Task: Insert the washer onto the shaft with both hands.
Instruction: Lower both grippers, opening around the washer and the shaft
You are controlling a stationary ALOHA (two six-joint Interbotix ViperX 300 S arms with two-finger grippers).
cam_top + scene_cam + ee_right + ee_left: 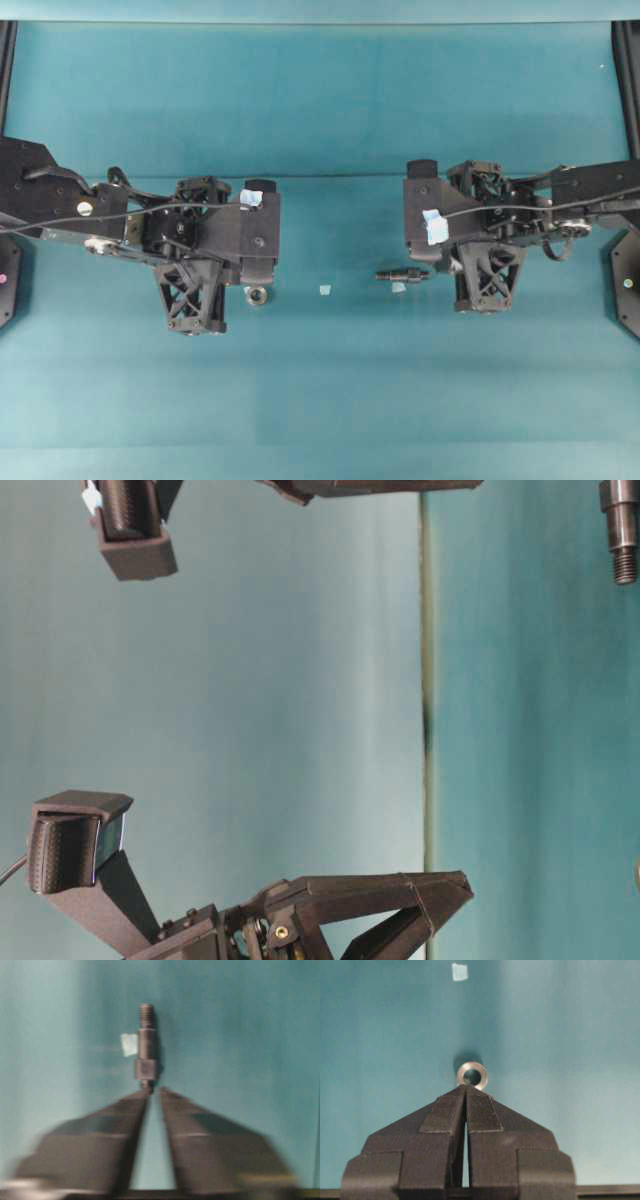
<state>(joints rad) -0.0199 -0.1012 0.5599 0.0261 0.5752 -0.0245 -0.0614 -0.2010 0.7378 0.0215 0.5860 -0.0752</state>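
Step in hand: the approach, before either pick-up. Nothing is held yet.

Landmark: the middle tape scrap [325,290] on the teal table [320,400].

Washer [257,295]: lies flat on the table, left of the scrap and clear of it, hole facing straight up. In the left wrist view the washer [472,1075] sits just past the tips of the left gripper [466,1087], which hangs over it. The fingers [445,1112] stand almost together, only a thin slit between them, gripping nothing. The tips do not touch the ring; they are well above it.

Shaft [402,275]: lies on its side, right of the scrap, long axis running left-right in the overhead view. The thin threaded end points toward the scrap and washer; the thick collar end points toward the right gripper [432,272]. A second tape scrap [399,287] lies just beside it. In the blurred right wrist view the shaft [145,1045] points away from the right gripper [152,1091], whose jaws are parted a little at the tips, empty, just short of the collar end.

Next move, as I judge it: each claw must widen, settle around its part, then clamp. The washer is tiny and flat, so the tips must straddle it exactly; the shaft could roll.
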